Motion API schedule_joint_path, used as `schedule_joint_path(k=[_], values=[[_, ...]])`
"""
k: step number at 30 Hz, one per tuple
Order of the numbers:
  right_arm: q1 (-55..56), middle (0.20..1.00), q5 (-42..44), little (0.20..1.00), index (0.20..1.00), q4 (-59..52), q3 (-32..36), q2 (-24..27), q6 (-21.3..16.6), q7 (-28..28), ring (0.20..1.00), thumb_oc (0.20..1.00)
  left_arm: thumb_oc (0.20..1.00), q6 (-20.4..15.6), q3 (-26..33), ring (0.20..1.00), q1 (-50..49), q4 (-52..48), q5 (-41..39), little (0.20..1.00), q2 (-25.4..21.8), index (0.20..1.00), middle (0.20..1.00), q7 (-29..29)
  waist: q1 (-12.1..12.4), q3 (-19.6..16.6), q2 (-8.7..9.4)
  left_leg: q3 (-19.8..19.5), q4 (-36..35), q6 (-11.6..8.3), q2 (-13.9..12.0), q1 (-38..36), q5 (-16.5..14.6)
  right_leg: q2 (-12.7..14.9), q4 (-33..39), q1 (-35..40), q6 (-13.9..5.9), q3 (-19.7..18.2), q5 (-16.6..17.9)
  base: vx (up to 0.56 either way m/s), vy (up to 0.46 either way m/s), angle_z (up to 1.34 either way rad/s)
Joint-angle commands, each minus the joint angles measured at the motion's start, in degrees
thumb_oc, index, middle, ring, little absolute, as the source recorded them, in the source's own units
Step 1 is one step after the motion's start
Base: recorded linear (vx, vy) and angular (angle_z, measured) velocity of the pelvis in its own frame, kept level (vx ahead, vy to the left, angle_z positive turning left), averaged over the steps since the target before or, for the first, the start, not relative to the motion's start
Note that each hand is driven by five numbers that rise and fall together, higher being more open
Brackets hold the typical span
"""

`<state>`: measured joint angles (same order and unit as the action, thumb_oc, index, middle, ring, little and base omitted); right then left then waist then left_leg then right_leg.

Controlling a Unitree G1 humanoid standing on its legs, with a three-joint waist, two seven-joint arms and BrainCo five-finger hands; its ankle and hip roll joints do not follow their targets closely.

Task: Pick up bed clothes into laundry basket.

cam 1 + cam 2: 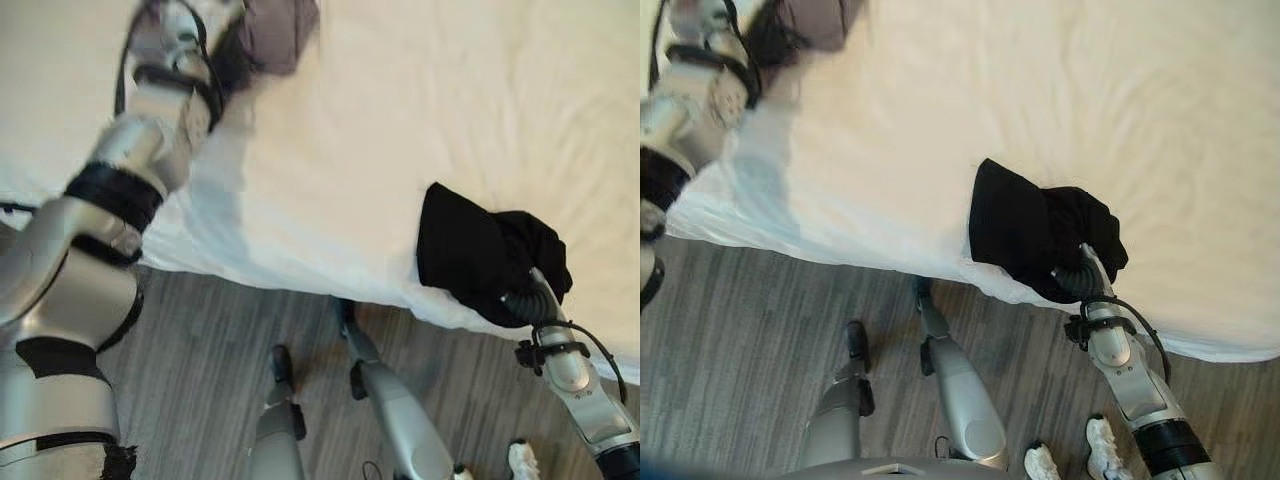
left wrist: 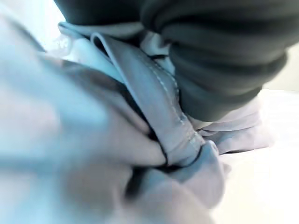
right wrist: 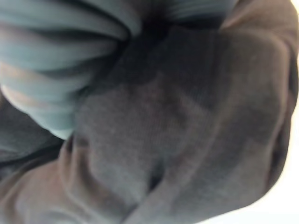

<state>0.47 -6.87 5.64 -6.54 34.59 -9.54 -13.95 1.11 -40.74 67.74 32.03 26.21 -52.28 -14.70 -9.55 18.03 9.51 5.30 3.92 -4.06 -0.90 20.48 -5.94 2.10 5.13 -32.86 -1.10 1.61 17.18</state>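
Observation:
A grey-mauve garment [image 1: 282,28] lies bunched on the white bed [image 1: 400,120] at its far left. My left hand [image 1: 222,62] reaches up against this garment, and its wrist view has the gathered grey cloth [image 2: 173,121] pressed close under the dark ribbed cover. A black garment [image 1: 470,250] sits crumpled at the bed's near edge on the right. My right hand [image 1: 522,300] is pushed into it from below, with dark cloth [image 3: 187,116] wrapped over the hand in the right wrist view.
The bed's white sheet hangs over the near edge [image 1: 300,270]. Grey wood-plank floor [image 1: 210,330] runs below it. A person's white shoes [image 1: 1105,440] stand on the floor at lower right, close to my right arm.

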Motion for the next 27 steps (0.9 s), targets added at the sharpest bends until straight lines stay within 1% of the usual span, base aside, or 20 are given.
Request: schedule_joint_path(k=[1,2,3,5,6,7,9,10,11,12,13,14,18,20,23,25,26,27], values=[[0.4,0.2,1.7,0.2,0.2,3.2,2.2,-3.3,3.5,1.7,0.2,0.2,0.2,-4.1,11.6,0.2,-13.5,-2.5,-13.3,0.2,2.5,0.2,0.2,0.5,3.5,5.3,-3.56,-5.2,-8.9,0.75,-3.4,-0.4,9.7,1.8,-0.1,8.7,-6.28,3.6,-4.4,0.07,0.01,0.05],[0.4,0.2,5.8,0.2,0.2,2.2,3.6,-4.6,2.9,2.7,0.2,0.2,0.2,-5.6,18.4,0.2,-22.3,-6.8,-20.3,0.2,3.6,0.2,0.2,1.3,4.3,4.7,-4.21,-5.1,-8.9,0.79,-3.2,-2.1,9.5,2.0,-0.1,10.3,-6.1,3.7,-4.7,0.09,0.028,0.07],[0.7,0.2,9.7,0.2,0.2,1.7,4.1,-5.5,2.1,4.1,0.2,0.2,0.2,-6.8,23.8,0.2,-30.4,-11.3,-24.7,0.2,5.0,0.2,0.2,2.7,4.5,4.0,-4.62,-4.9,-8.9,0.81,-3.0,-3.7,9.4,2.2,-0.1,11.9,-5.98,4.0,-4.9,0.09,0.046,0.06],[0.2,0.2,18.5,0.2,0.2,-0.1,6.2,-8.0,-0.2,6.1,0.2,0.2,0.2,-9.9,30.6,0.2,-42.4,-15.2,-35.2,0.2,10.8,0.2,0.2,3.8,5.8,2.2,-5.4,-4.5,-8.9,0.81,-2.9,-7.1,8.4,2.2,-0.1,15.2,-5.73,4.2,-6.0,0.1,0.059,0.07],[0.3,0.2,18.5,0.2,0.2,-0.2,6.0,-7.9,-0.2,6.2,0.2,0.2,0.2,-9.9,30.9,0.2,-42.7,-15.4,-35.2,0.2,10.8,0.2,0.2,3.8,5.6,2.1,-5.36,-4.5,-8.9,0.83,-2.8,-7.1,8.7,2.3,-0.1,15.1,-5.73,4.2,-5.8,0.15,0.077,0.04],[0.5,0.2,23.0,0.2,0.2,-0.9,6.8,-9.3,-1.2,7.3,0.2,0.2,0.2,-10.9,34.8,0.2,-51.1,-19.2,-39.4,0.2,14.6,0.2,0.2,4.7,6.5,-0.1,-6.18,-4.5,-8.9,1.06,-2.6,-10.2,8.2,2.2,-0.1,18.4,-5.32,4.4,-7.0,0.14,0.059,0.05],[0.4,0.2,28.5,0.2,0.2,-1.9,6.2,-10.4,-1.3,9.6,0.2,0.2,0.2,-12.3,38.6,0.2,-57.7,-22.0,-44.8,0.2,18.3,0.2,0.2,6.6,7.9,-2.5,-6.93,-4.9,-8.9,1.19,-2.5,-13.6,7.8,2.2,-0.1,22.4,-4.98,4.9,-8.3,0.15,0.043,0.1],[0.4,0.2,28.5,0.2,0.2,-1.9,6.1,-10.4,-1.3,9.6,0.2,0.2,0.2,-12.2,38.8,0.2,-57.9,-22.1,-44.8,0.2,18.3,0.2,0.2,6.6,7.6,-2.5,-6.86,-5.0,-8.9,1.21,-2.4,-13.4,8.0,2.4,-0.1,22.3,-4.98,5.0,-8.2,0.07,0.036,0.17],[0.7,0.2,32.7,0.2,0.2,-3.2,5.0,-11.4,-0.3,12.5,0.2,0.2,0.2,-12.3,42.4,0.2,-63.7,-24.6,-50.0,0.2,21.6,0.2,0.2,8.5,8.9,-5.1,-7.22,-4.5,-8.9,1.29,-2.5,-16.3,7.8,2.5,-0.1,25.5,-5.14,6.1,-8.7,0.04,0.043,0.26],[1.1,0.2,34.1,0.2,0.2,-4.1,4.7,-12.0,0.1,13.9,0.2,0.2,0.2,-12.2,43.7,0.2,-66.0,-25.2,-51.2,0.2,23.7,0.2,0.2,9.2,9.6,-6.4,-7.33,-4.4,-8.9,1.44,-2.5,-17.6,7.7,2.6,-0.7,26.8,-5.02,6.7,-9.2,0.05,0.043,0.3],[1.2,0.2,34.1,0.2,0.2,-4.2,4.6,-11.9,0.2,13.9,0.2,0.2,0.2,-12.2,43.8,0.2,-66.3,-25.4,-51.2,0.2,23.8,0.2,0.2,9.2,9.6,-6.3,-7.38,-4.4,-8.9,1.43,-2.5,-17.8,7.7,2.6,-0.7,27.0,-5.03,6.7,-9.2,0.07,0.038,0.16],[2.4,0.2,35.3,0.2,0.2,-6.6,4.4,-13.0,1.3,16.0,0.2,0.2,0.2,-12.0,45.5,0.2,-69.7,-27.2,-50.8,0.2,26.9,0.2,0.2,10.4,10.6,-8.3,-7.66,-4.5,-8.9,1.87,-2.3,-20.6,7.2,2.8,-1.4,29.8,-4.68,7.1,-10.4,0.07,0.036,0.03],[4.9,0.2,39.0,0.2,0.2,-8.1,3.9,-15.9,2.7,18.0,0.2,0.2,0.2,-11.5,46.1,0.2,-74.2,-30.7,-53.5,0.2,32.9,0.2,0.2,12.3,12.0,-12.2,-7.84,-5.0,-8.9,2.14,-1.8,-24.1,6.4,3.5,-0.9,34.5,-4.55,8.4,-11.5,0.07,0.022,0.08],[5.8,0.2,39.1,0.2,0.2,-8.6,3.4,-16.9,3.0,19.0,0.2,0.2,0.2,-11.4,45.6,0.2,-75.9,-32.6,-54.9,0.2,35.7,0.2,0.2,13.4,12.8,-13.6,-7.78,-5.3,-8.9,2.25,-1.6,-25.0,5.9,3.8,-0.6,36.0,-4.45,9.0,-12.0,0.06,0.007,0.24],[6.5,0.2,39.0,0.2,0.2,-8.4,1.8,-17.7,3.6,19.3,0.2,0.2,0.2,-10.7,44.1,0.2,-76.5,-32.3,-56.2,0.2,37.0,0.2,0.2,14.5,13.5,-14.9,-7.72,-5.7,-8.9,2.41,-1.4,-26.2,5.6,3.9,-0.5,37.8,-4.24,9.6,-12.9,0.05,-0.001,0.11],[6.3,0.2,39.3,0.2,0.2,-7.9,1.1,-17.8,3.8,19.5,0.2,0.2,0.2,-10.5,43.7,0.2,-76.4,-32.1,-55.4,0.2,36.9,0.2,0.2,14.5,13.8,-15.0,-7.78,-6.1,-8.9,2.43,-1.3,-26.6,5.6,3.9,-0.4,38.3,-4.15,9.7,-13.0,0.01,0.003,0.06],[6.7,0.2,38.1,0.2,0.2,-9.1,1.3,-17.5,3.9,19.8,0.2,0.2,0.2,-10.5,43.8,0.2,-76.9,-32.7,-53.5,0.2,36.1,0.2,0.2,14.8,13.9,-15.2,-7.83,-6.9,-8.9,2.42,-1.2,-26.9,5.7,3.9,-0.2,39.0,-3.95,9.8,-13.2,0.0,-0.005,0.14],[6.7,0.2,37.0,0.2,0.2,-9.7,1.4,-17.3,3.9,20.1,0.2,0.2,0.2,-10.6,44.2,0.2,-77.5,-32.7,-53.2,0.2,36.1,0.2,0.2,15.1,14.0,-15.2,-7.87,-7.1,-8.9,2.44,-1.3,-27.1,5.6,3.9,-0.2,39.3,-3.92,10.2,-13.4,0.0,-0.011,0.14]])
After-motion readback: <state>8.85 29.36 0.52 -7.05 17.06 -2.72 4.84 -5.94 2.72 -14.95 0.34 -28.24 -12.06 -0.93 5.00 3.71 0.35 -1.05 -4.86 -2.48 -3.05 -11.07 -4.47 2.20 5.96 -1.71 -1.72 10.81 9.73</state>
